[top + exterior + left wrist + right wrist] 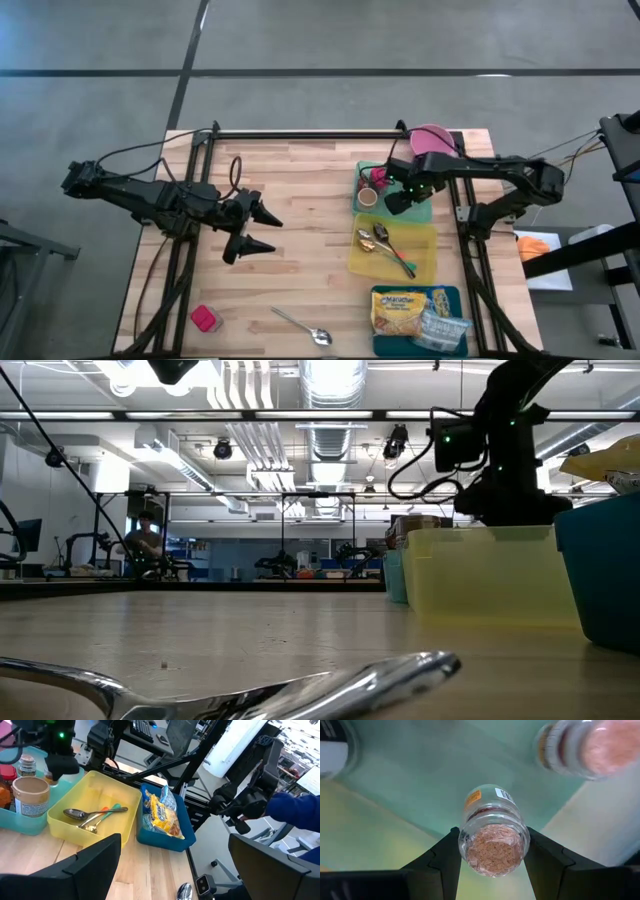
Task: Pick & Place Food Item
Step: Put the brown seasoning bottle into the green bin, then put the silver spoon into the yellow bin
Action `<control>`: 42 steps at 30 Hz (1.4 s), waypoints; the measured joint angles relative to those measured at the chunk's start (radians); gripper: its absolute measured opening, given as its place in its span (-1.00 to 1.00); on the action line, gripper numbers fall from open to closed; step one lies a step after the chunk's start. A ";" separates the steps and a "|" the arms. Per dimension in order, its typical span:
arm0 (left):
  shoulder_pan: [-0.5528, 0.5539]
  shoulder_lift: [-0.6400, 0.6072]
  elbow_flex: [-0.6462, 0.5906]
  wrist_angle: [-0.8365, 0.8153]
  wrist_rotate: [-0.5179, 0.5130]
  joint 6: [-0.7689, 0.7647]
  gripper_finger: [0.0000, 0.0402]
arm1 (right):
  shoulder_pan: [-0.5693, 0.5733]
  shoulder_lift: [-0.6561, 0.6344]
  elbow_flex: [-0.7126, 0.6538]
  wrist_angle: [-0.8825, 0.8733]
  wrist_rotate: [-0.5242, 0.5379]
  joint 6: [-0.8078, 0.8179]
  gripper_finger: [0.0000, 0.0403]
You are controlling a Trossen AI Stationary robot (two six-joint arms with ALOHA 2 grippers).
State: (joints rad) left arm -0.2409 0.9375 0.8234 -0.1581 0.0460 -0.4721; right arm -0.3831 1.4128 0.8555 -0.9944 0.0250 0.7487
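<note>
- Glass, clear, with pinkish-brown granules inside: a small spice jar [494, 832] sits clamped between the right gripper [492, 855] fingers, gripped around its body so it hangs bottom-first toward the wrist camera.
- The right gripper [398, 200] hovers over the teal tray [362, 172] near the tabletop's far right corner, probably setting the jar down among its neighbours, including a labelled jar with a tan lid.
- Just nearer, a yellow bin [425, 262] holds spoons; at the near right corner a blue bin [455, 295] holds a noodle packet [398, 312].
- The left gripper [262, 230] waits over the tabletop's middle left, fingers spread wide and empty.
</note>
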 joint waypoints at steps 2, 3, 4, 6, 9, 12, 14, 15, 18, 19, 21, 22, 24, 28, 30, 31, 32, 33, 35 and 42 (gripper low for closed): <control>0.000 0.000 0.000 -0.003 0.000 -0.002 0.88 | -0.008 0.022 -0.001 0.016 -0.025 -0.020 -0.17; 0.000 0.000 0.000 -0.003 0.000 -0.006 0.88 | -0.011 0.030 -0.001 0.023 -0.031 -0.029 -0.17; 0.000 0.000 0.000 -0.003 0.001 -0.007 0.88 | -0.014 0.037 0.000 0.025 -0.037 -0.035 -0.17; 0.000 0.000 0.000 -0.003 0.001 -0.007 0.88 | -0.020 0.048 0.000 0.032 -0.052 -0.050 -0.17; 0.000 0.000 0.000 -0.003 0.001 -0.007 0.88 | -0.031 0.061 0.000 0.035 -0.059 -0.063 -0.17; 0.000 0.000 0.000 -0.003 0.001 -0.007 0.88 | -0.038 0.075 0.000 0.037 -0.060 -0.076 -0.17; 0.000 0.000 -0.006 0.001 0.001 -0.007 0.88 | -0.041 0.082 -0.001 0.037 -0.060 -0.089 -0.17; 0.000 0.000 -0.010 0.000 0.001 -0.007 0.88 | -0.041 0.084 -0.001 0.041 -0.060 -0.096 -0.17; 0.000 0.003 -0.013 -0.012 0.001 -0.008 0.88 | -0.041 0.088 0.000 0.043 -0.060 -0.099 -0.17; 0.000 0.004 -0.012 -0.010 0.001 -0.008 0.88 | -0.041 0.089 0.000 0.044 -0.060 -0.099 -0.16; 0.000 0.005 -0.012 -0.011 0.001 -0.008 0.88 | -0.041 0.090 0.000 0.045 -0.060 -0.099 -0.03; 0.000 0.005 -0.013 -0.011 0.002 -0.008 0.88 | -0.041 0.090 0.000 0.046 -0.060 -0.099 0.06; 0.000 0.005 -0.013 -0.011 0.002 -0.008 0.88 | -0.041 0.090 0.000 0.046 -0.060 -0.098 0.27; 0.000 0.005 -0.013 -0.011 0.002 -0.008 0.88 | -0.041 0.090 0.000 0.046 -0.060 -0.097 0.59; 0.000 0.005 -0.012 -0.011 0.002 -0.008 0.88 | -0.041 0.090 0.000 0.048 -0.059 -0.097 0.70; 0.000 0.005 -0.012 -0.011 0.002 -0.008 0.88 | -0.040 0.090 0.000 0.048 -0.056 -0.097 0.74; 0.000 0.005 -0.012 -0.011 0.003 -0.008 0.88 | -0.040 0.089 0.000 0.048 -0.052 -0.096 0.77; 0.000 0.005 -0.012 -0.011 0.004 -0.008 0.88 | -0.040 0.088 0.000 0.048 -0.050 -0.095 0.79; 0.000 0.005 -0.013 -0.011 0.016 -0.008 0.88 | -0.039 0.084 0.000 0.049 -0.049 -0.094 0.81; 0.000 0.005 -0.013 -0.011 0.097 -0.017 0.88 | -0.023 0.016 -0.001 0.048 -0.049 -0.068 0.82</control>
State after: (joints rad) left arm -0.2413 0.9424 0.8108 -0.1688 0.1430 -0.4891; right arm -0.4065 1.4284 0.8547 -0.9463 -0.0235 0.6812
